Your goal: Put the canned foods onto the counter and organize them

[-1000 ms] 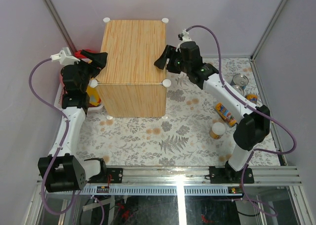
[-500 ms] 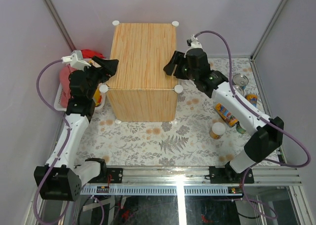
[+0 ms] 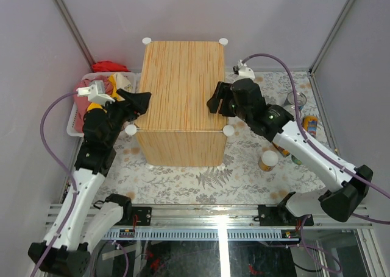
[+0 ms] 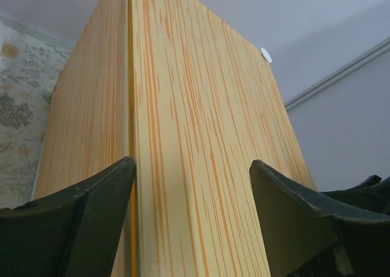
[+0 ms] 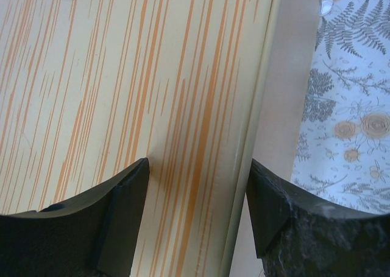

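Floral mat (image 3: pixel 195 179); counter (image 3: pixel 181 88) between both arms' fingers (image 3: pixel 139 100).

The right arm (image 3: pixel 304 144) is hiding most of the cans (image 3: pixel 297 99) lying at the right of the mat, their labels too small to read, while the counter (image 3: pixel 181 88) is running off both wrist views' edges.

The counter (image 3: pixel 183 82) has shifted right — both grippers, left (image 3: pixel 141 100) and right (image 3: pixel 214 100), rode along, clamping its sides.
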Robot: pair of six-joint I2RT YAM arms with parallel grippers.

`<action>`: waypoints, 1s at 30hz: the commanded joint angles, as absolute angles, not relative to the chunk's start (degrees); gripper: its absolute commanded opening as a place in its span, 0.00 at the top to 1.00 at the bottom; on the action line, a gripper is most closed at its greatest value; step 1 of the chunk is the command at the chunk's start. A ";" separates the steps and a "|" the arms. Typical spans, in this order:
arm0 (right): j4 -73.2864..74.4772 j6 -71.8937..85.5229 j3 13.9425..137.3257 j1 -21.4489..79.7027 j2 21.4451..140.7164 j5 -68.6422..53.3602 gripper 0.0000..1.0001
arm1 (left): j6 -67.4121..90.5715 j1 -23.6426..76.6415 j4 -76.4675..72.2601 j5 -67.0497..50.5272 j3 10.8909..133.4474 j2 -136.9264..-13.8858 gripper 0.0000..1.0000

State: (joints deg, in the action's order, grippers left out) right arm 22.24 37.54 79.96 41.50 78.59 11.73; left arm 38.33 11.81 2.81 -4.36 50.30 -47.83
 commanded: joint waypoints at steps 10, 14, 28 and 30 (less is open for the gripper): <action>18.71 42.39 73.39 55.83 69.62 9.36 0.33 | 43.55 18.11 18.18 -15.99 45.25 -31.88 0.30; 19.99 43.41 72.71 58.61 68.81 11.54 0.33 | 43.92 18.20 19.76 -17.46 44.56 -29.66 0.32; 24.52 45.41 71.89 61.61 66.93 17.74 0.28 | 45.34 18.19 20.12 -22.75 41.16 -27.75 0.37; 25.33 45.31 72.10 61.61 66.72 18.59 0.27 | 44.91 18.19 19.75 -22.82 41.02 -28.42 0.37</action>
